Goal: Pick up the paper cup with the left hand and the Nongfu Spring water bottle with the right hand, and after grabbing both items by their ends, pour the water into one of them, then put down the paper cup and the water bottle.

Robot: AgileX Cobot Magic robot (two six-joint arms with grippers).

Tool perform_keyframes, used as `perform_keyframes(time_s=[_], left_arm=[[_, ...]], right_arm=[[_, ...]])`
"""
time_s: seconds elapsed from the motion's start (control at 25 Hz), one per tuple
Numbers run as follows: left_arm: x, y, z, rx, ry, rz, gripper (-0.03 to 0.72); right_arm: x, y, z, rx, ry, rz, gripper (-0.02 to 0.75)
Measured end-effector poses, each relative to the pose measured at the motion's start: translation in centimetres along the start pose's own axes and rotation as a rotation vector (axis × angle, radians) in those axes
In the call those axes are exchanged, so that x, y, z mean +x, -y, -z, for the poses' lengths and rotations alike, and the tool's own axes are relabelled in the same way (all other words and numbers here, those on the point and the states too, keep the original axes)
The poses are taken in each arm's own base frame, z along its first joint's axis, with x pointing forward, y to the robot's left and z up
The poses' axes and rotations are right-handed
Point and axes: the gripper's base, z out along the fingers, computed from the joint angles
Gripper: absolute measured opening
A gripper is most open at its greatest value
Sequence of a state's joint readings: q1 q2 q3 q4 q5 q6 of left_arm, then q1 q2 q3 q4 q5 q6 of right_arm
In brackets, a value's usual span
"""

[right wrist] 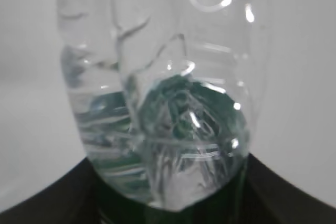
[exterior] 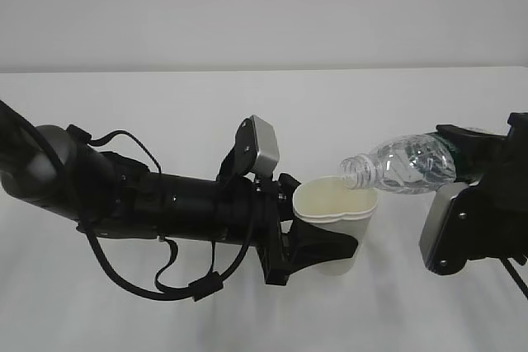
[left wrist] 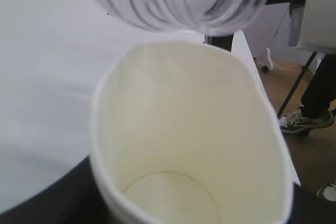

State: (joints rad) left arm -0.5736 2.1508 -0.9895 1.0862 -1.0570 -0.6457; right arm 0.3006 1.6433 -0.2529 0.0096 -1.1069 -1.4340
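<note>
White table (exterior: 165,105) under plain grey wall (exterior: 264,6), wooden floor (left wrist: 310,156) beyond.

No legible txt anywhere; bottle (exterior: 410,163) label too blurred to read.

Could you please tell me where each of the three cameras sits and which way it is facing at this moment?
Exterior view: in front of the table, looking down at a slant; shows both arms, the left gripper holding the paper cup, the right gripper holding the tilted bottle.
Left wrist view: above the cup, looking into it; black gripper edge at the bottom.
Right wrist view: behind the bottle, looking along it; black gripper below.
Shared: the bottle appears in all three.
</note>
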Motion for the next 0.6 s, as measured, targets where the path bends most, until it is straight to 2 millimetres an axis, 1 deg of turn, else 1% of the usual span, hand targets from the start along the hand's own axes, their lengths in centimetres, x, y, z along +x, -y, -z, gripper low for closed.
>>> perform_keyframes(time_s=[0.6], left_arm=[[0.01, 0.02, 0.00, 0.002, -0.002, 0.003, 0.444]], right_arm=[[0.02, 0.00, 0.00, 0.000, -0.002, 0.024, 0.410]])
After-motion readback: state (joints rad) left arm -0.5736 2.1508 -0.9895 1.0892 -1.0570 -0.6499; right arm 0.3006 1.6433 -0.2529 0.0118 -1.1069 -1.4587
